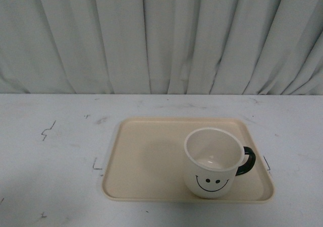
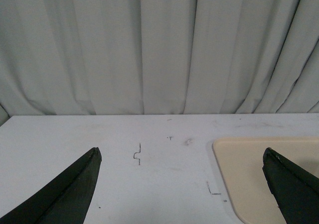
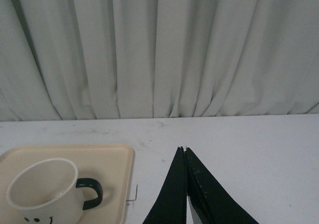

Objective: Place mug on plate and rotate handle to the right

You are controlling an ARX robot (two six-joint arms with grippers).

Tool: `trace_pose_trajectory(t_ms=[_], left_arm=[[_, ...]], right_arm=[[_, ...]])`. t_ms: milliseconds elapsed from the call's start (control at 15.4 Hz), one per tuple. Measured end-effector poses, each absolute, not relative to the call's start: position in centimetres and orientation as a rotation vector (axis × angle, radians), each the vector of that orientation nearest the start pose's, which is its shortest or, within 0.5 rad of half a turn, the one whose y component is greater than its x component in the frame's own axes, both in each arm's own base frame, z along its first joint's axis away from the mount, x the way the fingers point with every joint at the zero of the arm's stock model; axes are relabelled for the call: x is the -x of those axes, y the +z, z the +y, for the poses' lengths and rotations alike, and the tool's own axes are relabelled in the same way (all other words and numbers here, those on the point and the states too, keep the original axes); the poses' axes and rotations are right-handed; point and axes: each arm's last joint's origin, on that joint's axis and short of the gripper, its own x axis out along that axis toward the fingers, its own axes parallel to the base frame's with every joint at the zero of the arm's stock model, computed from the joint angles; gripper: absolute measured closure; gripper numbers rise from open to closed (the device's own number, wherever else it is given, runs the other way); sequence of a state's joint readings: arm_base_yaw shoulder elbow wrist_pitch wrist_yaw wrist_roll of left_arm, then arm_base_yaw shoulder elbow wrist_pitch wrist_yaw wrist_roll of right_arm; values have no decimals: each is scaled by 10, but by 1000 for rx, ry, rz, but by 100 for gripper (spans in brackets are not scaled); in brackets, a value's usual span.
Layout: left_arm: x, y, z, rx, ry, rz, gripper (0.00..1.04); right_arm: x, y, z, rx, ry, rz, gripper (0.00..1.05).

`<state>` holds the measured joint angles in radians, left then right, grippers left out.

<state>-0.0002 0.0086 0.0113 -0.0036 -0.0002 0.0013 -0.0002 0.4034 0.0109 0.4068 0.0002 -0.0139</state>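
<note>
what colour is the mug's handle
Glossy black. The handle shows best in the front view, sticking out to the right of the cream-white mug.

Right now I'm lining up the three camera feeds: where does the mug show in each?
Front view: mug upright on the plate's right part, handle pointing right.
Left wrist view: mug not in it; only the plate's corner.
Right wrist view: mug at lower left, on the plate.
Shared landmark: the plate.
</note>
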Motion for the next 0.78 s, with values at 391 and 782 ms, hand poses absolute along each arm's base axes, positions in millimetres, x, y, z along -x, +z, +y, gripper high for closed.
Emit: trace_pose_trajectory(t_ms=[391, 782], left_arm=[[-98, 166, 0, -1, 0, 1, 7], [-98, 166, 0, -1, 0, 1, 7]], right_arm=[[-113, 170, 0, 14, 0, -11, 103], [-102, 164, 0, 14, 2, 41, 103]])
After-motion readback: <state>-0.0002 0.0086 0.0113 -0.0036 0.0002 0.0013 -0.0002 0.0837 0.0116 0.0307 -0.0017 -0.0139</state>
